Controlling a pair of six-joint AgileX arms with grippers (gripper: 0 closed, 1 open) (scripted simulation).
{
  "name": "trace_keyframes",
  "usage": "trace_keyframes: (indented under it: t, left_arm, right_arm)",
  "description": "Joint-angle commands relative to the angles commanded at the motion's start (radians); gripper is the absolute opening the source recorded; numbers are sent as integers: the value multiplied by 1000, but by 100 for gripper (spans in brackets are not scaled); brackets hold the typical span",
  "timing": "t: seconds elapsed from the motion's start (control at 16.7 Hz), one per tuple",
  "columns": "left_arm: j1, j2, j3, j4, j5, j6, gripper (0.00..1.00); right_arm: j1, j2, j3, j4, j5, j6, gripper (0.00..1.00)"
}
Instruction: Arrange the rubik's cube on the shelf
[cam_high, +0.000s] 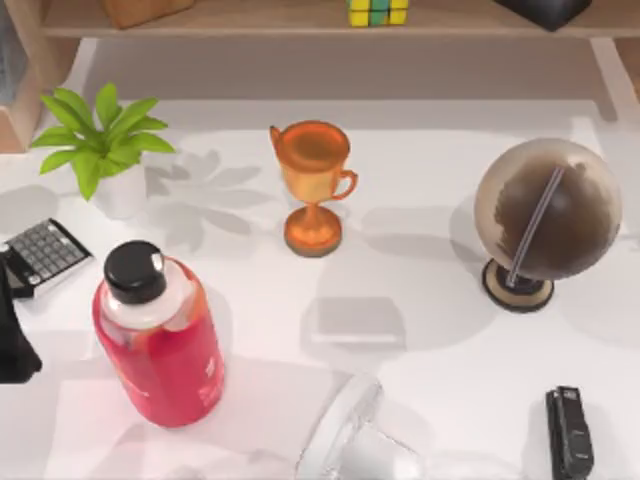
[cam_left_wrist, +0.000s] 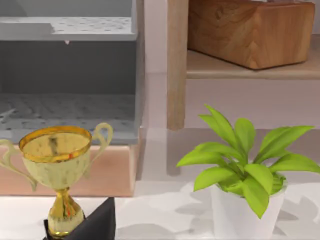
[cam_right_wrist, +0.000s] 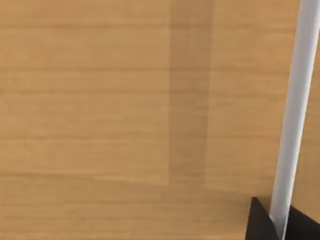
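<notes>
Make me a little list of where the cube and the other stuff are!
cube: on the shelf, far middle, nothing gripping it
trophy: upright, table middle
plant: far left of table
globe: right side
red bottle: near left, black cap
calculator: left edge
left arm: at the left edge

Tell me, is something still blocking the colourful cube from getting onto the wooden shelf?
No, nothing visible blocks it. The rubik's cube already sits on the shelf, at the top view's upper edge, apart from the wooden block and the dark object there.
</notes>
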Motion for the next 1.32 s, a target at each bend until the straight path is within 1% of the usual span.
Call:
trace_keyframes:
  t: [0.3, 0.66, 1.08, 1.32]
  left_arm:
    - [0, 0, 0, 0, 0, 0, 100]
    - [0, 0, 0, 0, 0, 0, 100]
    - [0, 0, 0, 0, 0, 0, 100]
    - [0, 0, 0, 0, 0, 0, 100]
  right_arm:
    - [77, 56, 145, -95, 77, 3, 0]
    - [85, 67, 164, -115, 90, 4, 0]
    - [151, 150, 383, -233, 158, 3, 0]
    - [160, 160, 395, -245, 167, 2, 0]
